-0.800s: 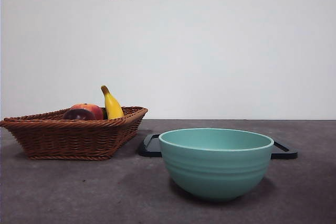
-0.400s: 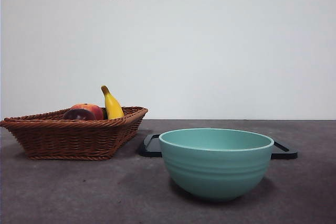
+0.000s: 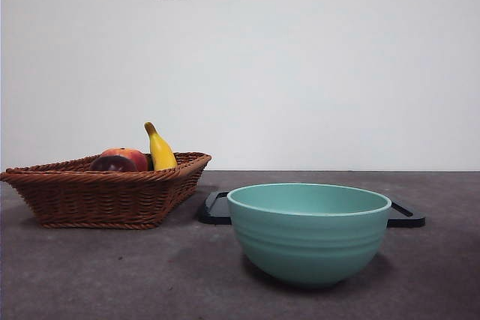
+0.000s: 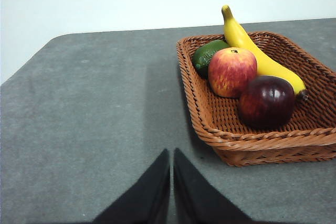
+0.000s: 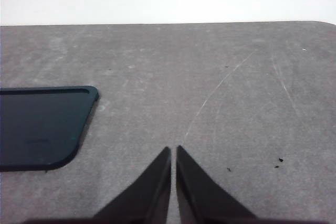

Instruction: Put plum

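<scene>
Sitting in the wicker basket (image 4: 252, 145) is the plum (image 4: 266, 100), dark and glossy, lying right next to the red-orange fruit (image 4: 232, 71) and up against the banana (image 4: 257, 51), with a green fruit (image 4: 207, 55) tucked behind them at the far end. From the front view you're only seeing the top of the plum (image 3: 112, 163) peeking over the basket (image 3: 105, 196) rim, with the banana (image 3: 160, 149) tip sticking up behind it. Nothing is looking any different from the front pictures a second ago and half a second ago, everything's sitting exactly where it was.

The left gripper (image 4: 171, 153) is hanging over bare worktop (image 4: 94, 119) beside the basket, well short of the plum, its fingers pressed together with just a thin line between them. The right gripper (image 5: 174, 150) is doing the same thing over on its side, fingers together, hovering over empty grey worktop near the corner of the black tray (image 5: 39, 129).

The teal bowl (image 3: 309, 231) is standing in front of that tray (image 3: 405, 216) in the front view, empty as far as the low angle is showing, and neither arm is showing up there
</scene>
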